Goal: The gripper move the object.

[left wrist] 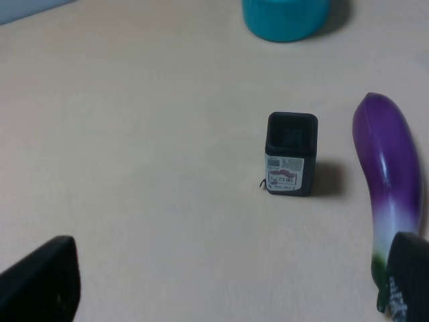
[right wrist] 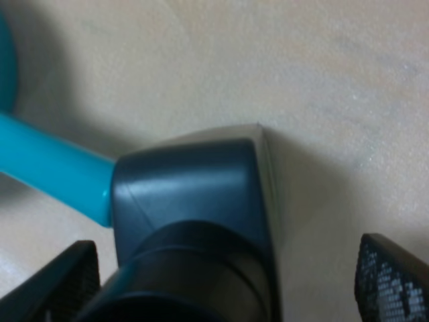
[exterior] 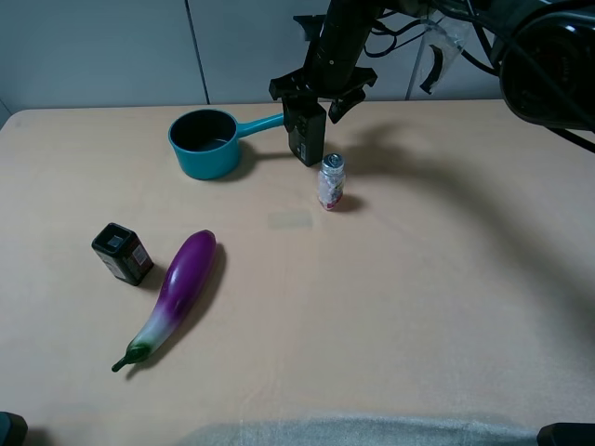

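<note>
Nearest you, the left gripper hangs with its fingers wide apart, holding nothing. At the far middle the object stands upright just beside the tip of the teal pot's handle, and the right gripper straddles its cap, spread and not clamped. It looks rigid, smooth-sided and likely slippery and easy to tip, so pinch the flat faces just below the cap.

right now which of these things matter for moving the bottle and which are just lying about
Job: dark green-black flat bottle; black right gripper, jaws open around it.
Lying about: teal saucepan; clear silver-capped bottle; black red-labelled box; purple eggplant.
</note>
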